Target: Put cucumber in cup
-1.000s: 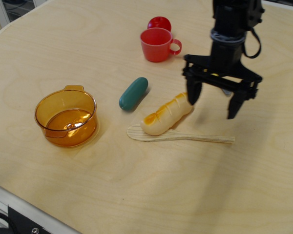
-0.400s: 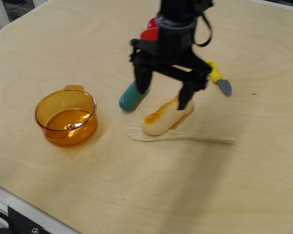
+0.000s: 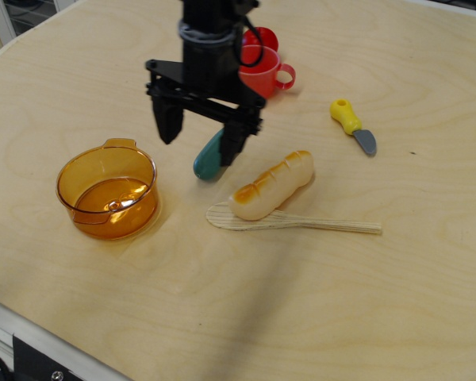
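The dark teal-green cucumber (image 3: 207, 162) lies on the wooden table, partly hidden behind my gripper's right finger. The red cup (image 3: 264, 75) with its loop handle to the right stands at the back, partly hidden by the arm. My black gripper (image 3: 200, 136) is open and empty. It hangs just left of and over the cucumber's upper end, its right finger (image 3: 232, 144) in front of the cucumber and its left finger (image 3: 169, 123) over bare table.
An orange see-through pot (image 3: 108, 190) stands at the left. A tan bread loaf (image 3: 271, 185) rests on a wooden spoon (image 3: 301, 221). A yellow-handled knife (image 3: 354, 126) lies at the right. A red ball-like object (image 3: 266, 37) sits behind the cup.
My gripper has swept left across the table, from right of the bread loaf to over the cucumber, staying open. The yellow knife it was hiding now shows.
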Controlling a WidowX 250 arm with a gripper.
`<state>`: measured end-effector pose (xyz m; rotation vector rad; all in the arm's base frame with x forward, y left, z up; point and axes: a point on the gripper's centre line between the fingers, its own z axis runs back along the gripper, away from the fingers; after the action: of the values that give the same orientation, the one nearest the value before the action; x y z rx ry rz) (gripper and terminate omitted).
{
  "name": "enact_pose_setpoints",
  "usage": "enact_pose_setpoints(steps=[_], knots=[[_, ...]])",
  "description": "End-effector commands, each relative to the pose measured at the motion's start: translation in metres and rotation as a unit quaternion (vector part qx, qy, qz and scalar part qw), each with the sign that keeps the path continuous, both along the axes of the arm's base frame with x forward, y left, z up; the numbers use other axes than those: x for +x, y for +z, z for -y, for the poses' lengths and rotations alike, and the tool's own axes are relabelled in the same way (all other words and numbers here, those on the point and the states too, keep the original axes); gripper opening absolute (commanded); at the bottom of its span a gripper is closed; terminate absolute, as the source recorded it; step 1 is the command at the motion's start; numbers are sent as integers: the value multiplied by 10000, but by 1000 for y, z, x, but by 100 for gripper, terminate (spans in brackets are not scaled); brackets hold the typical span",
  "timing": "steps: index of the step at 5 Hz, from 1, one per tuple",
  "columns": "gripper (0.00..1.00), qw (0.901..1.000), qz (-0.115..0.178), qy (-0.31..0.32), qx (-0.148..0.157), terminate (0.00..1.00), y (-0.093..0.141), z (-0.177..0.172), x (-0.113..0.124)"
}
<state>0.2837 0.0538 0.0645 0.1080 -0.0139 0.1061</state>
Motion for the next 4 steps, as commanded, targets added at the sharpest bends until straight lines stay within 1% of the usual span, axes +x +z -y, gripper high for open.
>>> enact_pose_setpoints(steps=[1,2,3,4], knots=[[100,9988,276,-402,-40,0,-21,-17,21],[100,9972,553,-505,74,0,-30,-14,28],[100,9955,775,-536,-17,0,-29,-8,34],[100,9964,645,-530,-126,0,-39,-5,38]])
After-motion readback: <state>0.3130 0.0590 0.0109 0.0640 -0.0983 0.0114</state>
